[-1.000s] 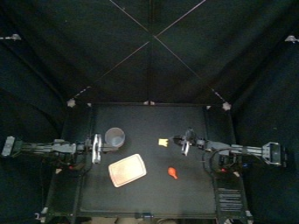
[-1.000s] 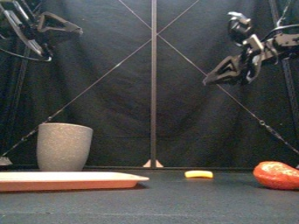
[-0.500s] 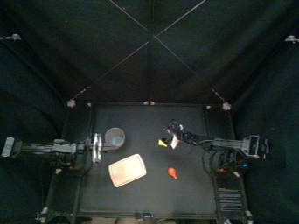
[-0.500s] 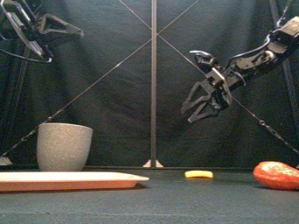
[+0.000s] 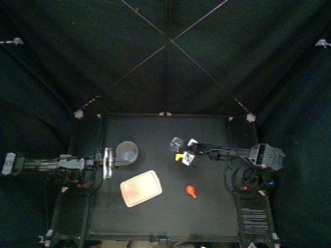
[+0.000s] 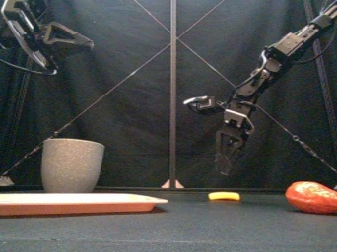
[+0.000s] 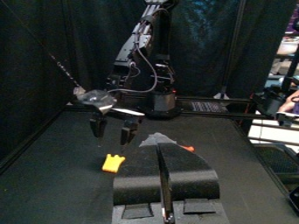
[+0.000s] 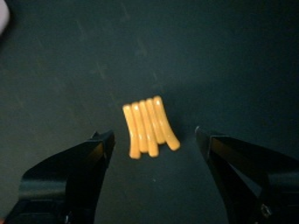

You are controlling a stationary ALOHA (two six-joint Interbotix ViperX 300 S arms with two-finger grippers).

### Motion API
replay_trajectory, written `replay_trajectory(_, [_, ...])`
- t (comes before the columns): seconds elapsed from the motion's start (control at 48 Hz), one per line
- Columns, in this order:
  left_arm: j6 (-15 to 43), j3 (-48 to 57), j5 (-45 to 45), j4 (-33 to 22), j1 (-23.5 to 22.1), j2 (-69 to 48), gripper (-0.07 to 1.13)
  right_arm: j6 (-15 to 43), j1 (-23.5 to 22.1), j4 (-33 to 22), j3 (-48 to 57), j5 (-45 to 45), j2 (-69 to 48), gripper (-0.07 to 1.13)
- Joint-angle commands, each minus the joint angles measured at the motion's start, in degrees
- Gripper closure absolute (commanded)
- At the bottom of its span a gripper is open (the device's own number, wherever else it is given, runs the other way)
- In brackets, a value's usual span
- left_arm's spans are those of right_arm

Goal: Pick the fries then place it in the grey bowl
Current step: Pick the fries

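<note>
Plenty of bare bench (image 5: 207, 208) is lying open around the fries (image 6: 226, 196). You are looking at them sitting flat near the middle, a little to the right, with nothing touching them. The grey bowl (image 5: 127, 149) is standing upright well to their left. The pink tray (image 5: 139, 187) is lying to their near left, and a red toy food (image 5: 192, 191) is sitting nearer the front edge, just right of the tray. All three are sitting well apart from the fries. Black curtains (image 5: 77, 58) are closing in the left, right and far sides, and the bench surface is showing flat and black.

Your right tool (image 6: 224, 167) is hanging straight down over the fries with a clear gap beneath its tips. Its jaws are spread wide and gripping nothing. From the right wrist you are seeing the fries as a small bundle of yellow sticks lying side by side. Their long axis is running along the gap between the jaws, so one jaw is standing off each long side. Your left tool (image 5: 106, 163) is resting at the bench's left side, near the bowl, with its jaws pressed together and empty.
</note>
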Motion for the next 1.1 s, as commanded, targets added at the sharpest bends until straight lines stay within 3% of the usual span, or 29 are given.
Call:
replay_trajectory(0.021, [0.1, -0.8, -0.4, 0.1, 0.2, 0.2, 1.07, -0.4, -0.5, -4.0, -3.4, 5.2, 1.0, 0.0])
replay_trajectory(0.271, [0.0, -0.3, -0.4, -0.2, 0.6, 0.2, 1.07, -0.7, -0.3, -8.3, -5.5, 6.3, 5.5, 0.0])
replay_trajectory(1.104, [0.0, 0.4, -0.8, -3.1, 4.7, 0.2, 1.07, -0.6, 2.0, -3.2, -8.8, 3.2, 6.9, 0.0])
